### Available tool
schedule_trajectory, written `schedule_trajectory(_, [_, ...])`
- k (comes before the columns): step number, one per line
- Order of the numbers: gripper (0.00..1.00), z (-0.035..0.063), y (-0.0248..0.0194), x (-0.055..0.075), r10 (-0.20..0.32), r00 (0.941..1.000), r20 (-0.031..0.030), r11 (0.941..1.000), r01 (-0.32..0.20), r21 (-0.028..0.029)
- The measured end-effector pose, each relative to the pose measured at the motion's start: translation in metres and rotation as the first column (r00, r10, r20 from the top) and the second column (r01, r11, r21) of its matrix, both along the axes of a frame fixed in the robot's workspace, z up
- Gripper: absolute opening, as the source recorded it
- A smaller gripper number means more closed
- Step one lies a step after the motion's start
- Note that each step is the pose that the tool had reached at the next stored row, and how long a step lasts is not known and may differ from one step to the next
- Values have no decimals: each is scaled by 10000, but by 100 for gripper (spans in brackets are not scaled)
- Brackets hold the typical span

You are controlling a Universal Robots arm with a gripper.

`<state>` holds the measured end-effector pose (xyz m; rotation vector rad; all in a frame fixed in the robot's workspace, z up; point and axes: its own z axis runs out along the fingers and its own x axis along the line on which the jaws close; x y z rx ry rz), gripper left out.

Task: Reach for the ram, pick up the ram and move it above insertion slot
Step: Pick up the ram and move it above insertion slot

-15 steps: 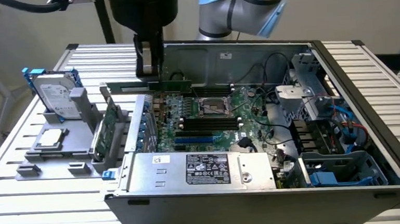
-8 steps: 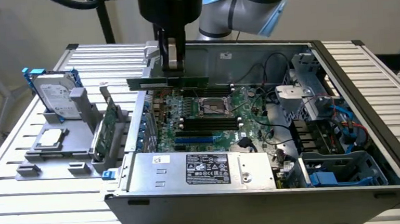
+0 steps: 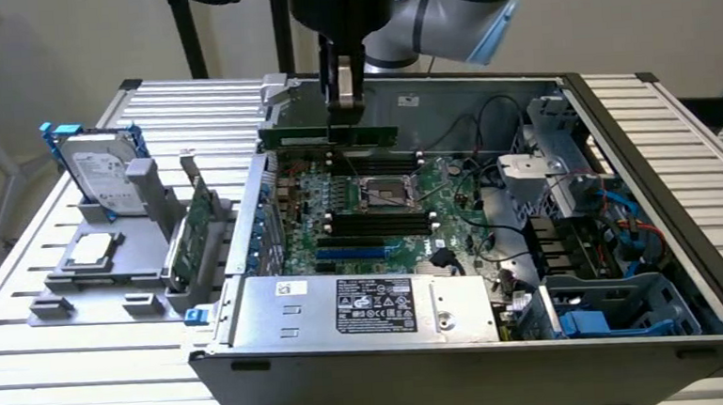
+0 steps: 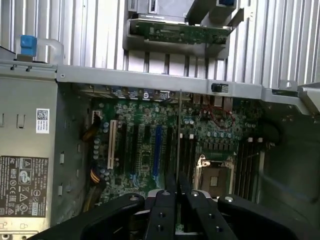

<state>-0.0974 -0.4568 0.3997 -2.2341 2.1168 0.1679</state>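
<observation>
Power supply: grey metal power supply box [image 3: 361, 306] with a black label, at the case's near edge.
Gripper: black two-finger gripper [image 4: 177, 192], closed on the ram.
Ram: thin green circuit-board stick [image 3: 330, 136], held lifted over the green motherboard [image 3: 362, 207] near the case's far wall.
Progress: reach and pick-up done; ram hangs above the dark memory slots [image 3: 373, 222], not seated.

ram [image 3: 328, 136] above motherboard [image 3: 375, 202]

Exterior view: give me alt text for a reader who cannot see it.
The gripper holds the ram, a thin green stick, level above the motherboard of an open computer case. On the exterior view's left, a grey stand holds a hard drive and a green card.
</observation>
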Motion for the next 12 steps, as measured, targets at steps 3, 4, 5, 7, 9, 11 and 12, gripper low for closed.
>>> schedule_trajectory(3, [13,-18,105,73,0,10000,0,10000,0,-13])
schedule_trajectory(4, [13,-23,141,96,0,10000,0,10000,0,-19])
schedule_trajectory(5, [13,-30,177,118,1,10000,0,10000,-1,-25])
schedule_trajectory(7, [13,-44,256,160,-2,10000,0,10000,2,-41])
schedule_trajectory(9, [13,-60,327,202,0,10000,0,10000,0,-60])
schedule_trajectory(11, [13,-76,387,245,1,10000,0,10000,-1,-75])
schedule_trajectory(12, [13,-85,413,267,0,10000,0,10000,0,-82])
